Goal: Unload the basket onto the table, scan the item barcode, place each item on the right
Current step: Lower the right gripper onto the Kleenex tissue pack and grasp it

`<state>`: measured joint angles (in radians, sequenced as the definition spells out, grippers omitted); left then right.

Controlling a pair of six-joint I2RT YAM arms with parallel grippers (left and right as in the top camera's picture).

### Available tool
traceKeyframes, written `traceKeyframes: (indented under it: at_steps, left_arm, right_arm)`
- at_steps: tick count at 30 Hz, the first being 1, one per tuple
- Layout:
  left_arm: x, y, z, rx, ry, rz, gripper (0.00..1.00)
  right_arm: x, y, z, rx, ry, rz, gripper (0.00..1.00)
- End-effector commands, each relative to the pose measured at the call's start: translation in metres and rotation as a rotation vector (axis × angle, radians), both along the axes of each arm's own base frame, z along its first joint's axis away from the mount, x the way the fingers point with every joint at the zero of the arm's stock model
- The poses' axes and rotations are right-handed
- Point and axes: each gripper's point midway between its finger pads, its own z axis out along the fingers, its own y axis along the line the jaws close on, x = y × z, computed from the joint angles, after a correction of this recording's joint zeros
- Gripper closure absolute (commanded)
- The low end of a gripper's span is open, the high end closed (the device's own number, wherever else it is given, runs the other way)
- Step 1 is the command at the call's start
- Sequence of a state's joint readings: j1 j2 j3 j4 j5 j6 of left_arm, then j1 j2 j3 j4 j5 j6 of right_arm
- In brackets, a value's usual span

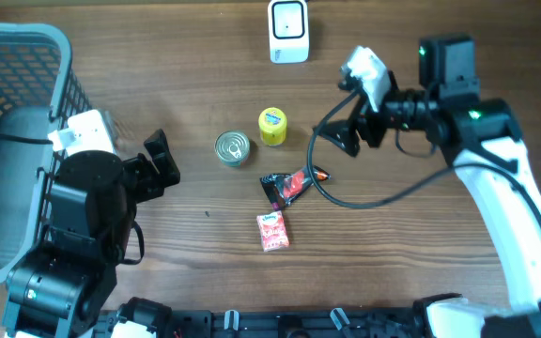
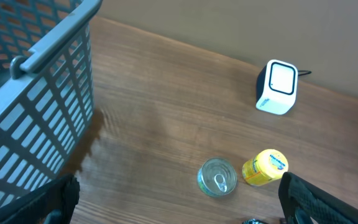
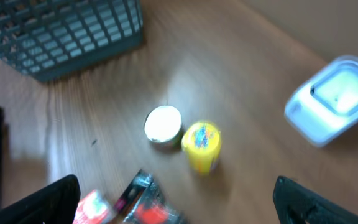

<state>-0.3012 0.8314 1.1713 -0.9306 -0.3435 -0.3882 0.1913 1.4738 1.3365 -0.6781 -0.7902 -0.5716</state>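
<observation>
1 basket (image 1: 26, 38), 1 white scanner (image 1: 288, 30), 1 tin can (image 1: 232, 148), 1 yellow jar (image 1: 272, 126), 2 red packets (image 1: 292, 185) (image 1: 272, 230)

Right wrist view: all blurred, packets (image 3: 146, 202) cropped at six o'clock. Overhead, basket (image 1: 26, 38) cropped at nine o'clock.

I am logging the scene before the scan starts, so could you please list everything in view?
basket: one, grey, left edge of the table
scanner: one, white, far middle
tin can: one, silver, centre, upright
yellow bottle: one, yellow, just right of the tin can
dark packet: one, black and red, in front of the bottle
small packet: one, red and pink, nearest the front edge
cable: one, black, looping from the right arm
table: one, brown wood
left gripper: one, black, open, beside the basket
right gripper: one, black, open, right of the bottle
</observation>
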Motion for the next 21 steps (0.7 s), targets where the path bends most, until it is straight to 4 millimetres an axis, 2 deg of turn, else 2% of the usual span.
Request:
traceKeyframes:
  at_steps: [1, 3, 5, 6, 8, 10, 11, 13, 14, 15, 17, 20, 21]
  left_arm:
    - [0.000, 0.002, 0.004, -0.005, -0.015, 0.019, 0.00]
    - [0.000, 0.002, 0.004, -0.005, -0.015, 0.019, 0.00]
    - [-0.001, 0.004, 0.005, 0.000, -0.016, 0.025, 0.00]
    - [-0.001, 0.005, 0.005, 0.005, -0.017, 0.033, 0.00]
    - [-0.001, 0.010, 0.005, 0.019, -0.019, 0.054, 0.00]
    - [-0.001, 0.012, 0.006, 0.025, -0.021, 0.063, 0.00]
    - [-0.001, 0.011, 0.006, 0.024, -0.021, 0.063, 0.00]
    - [-0.001, 0.012, 0.006, 0.026, -0.021, 0.065, 0.00]
    - [-0.002, 0.012, 0.005, 0.027, -0.018, 0.065, 0.00]
    - [-0.002, 0.012, 0.004, 0.028, -0.014, 0.065, 0.00]
    - [-0.004, 0.013, 0.001, 0.033, 0.001, 0.065, 0.00]
    - [-0.007, 0.014, -0.003, 0.041, 0.023, 0.064, 0.00]
    - [-0.008, 0.014, -0.005, 0.043, 0.029, 0.064, 0.00]
  right_arm:
    - [0.005, 0.032, 0.036, 0.209, -0.112, 0.185, 0.00]
    - [-0.002, 0.046, 0.059, 0.285, -0.192, 0.280, 0.00]
    - [-0.006, 0.058, 0.070, 0.280, -0.253, 0.315, 0.00]
    - [-0.008, 0.064, 0.068, 0.256, -0.271, 0.324, 0.00]
    - [-0.021, 0.078, 0.044, 0.115, -0.309, 0.366, 0.00]
    - [-0.040, 0.082, -0.009, -0.208, -0.345, 0.433, 0.04]
    - [-0.046, 0.084, -0.021, -0.301, -0.380, 0.472, 0.07]
    - [-0.068, 0.096, -0.038, -0.412, -0.382, 0.539, 0.05]
    - [-0.089, 0.099, -0.047, -0.443, -0.368, 0.629, 0.06]
    - [-0.108, 0.098, -0.057, -0.475, -0.338, 0.705, 0.05]
    - [-0.132, 0.090, -0.074, -0.539, -0.266, 0.789, 0.05]
    - [-0.139, 0.081, -0.088, -0.577, -0.222, 0.838, 0.05]
    - [-0.139, 0.082, -0.092, -0.573, -0.215, 0.842, 0.01]
